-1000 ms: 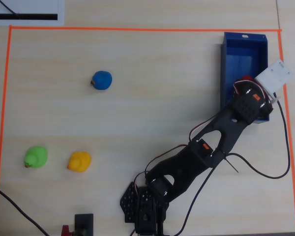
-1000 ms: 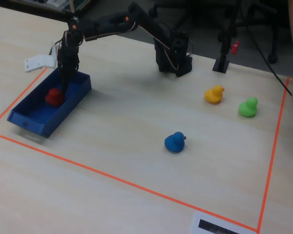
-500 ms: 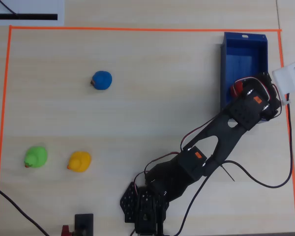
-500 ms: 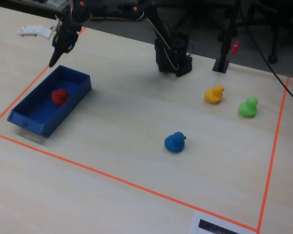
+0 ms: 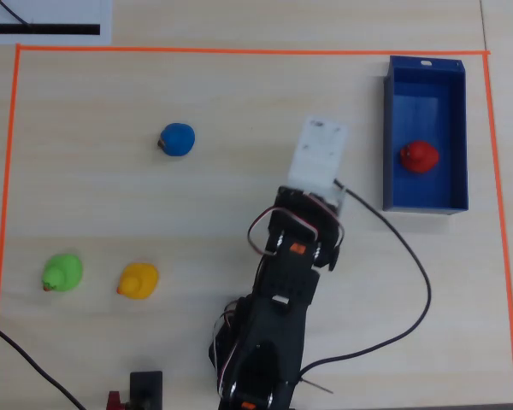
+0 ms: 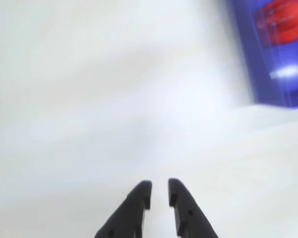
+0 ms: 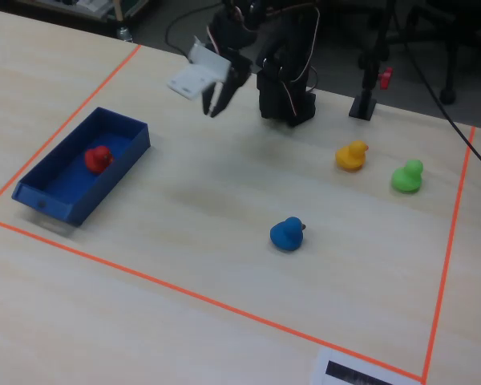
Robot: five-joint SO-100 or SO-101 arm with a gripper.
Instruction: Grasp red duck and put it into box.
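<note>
The red duck [image 5: 419, 156] lies inside the blue box [image 5: 426, 65] at the right of the overhead view. It also shows in the fixed view [image 7: 99, 158], inside the box [image 7: 80, 205] at the left. The wrist view is blurred; the box wall [image 6: 248, 59] and the red duck [image 6: 283, 22] are at its top right. My gripper [image 6: 159, 186] hangs above bare table left of the box. Its jaws are almost together with nothing between them. In the fixed view the gripper [image 7: 214, 104] is raised well clear of the box. In the overhead view a white wrist mount [image 5: 319, 152] hides the fingers.
A blue duck [image 5: 178, 139], a yellow duck [image 5: 138, 280] and a green duck [image 5: 62, 272] sit on the table left of the arm. Orange tape [image 5: 239, 49] frames the work area. A black cable [image 5: 415, 256] loops between arm and box.
</note>
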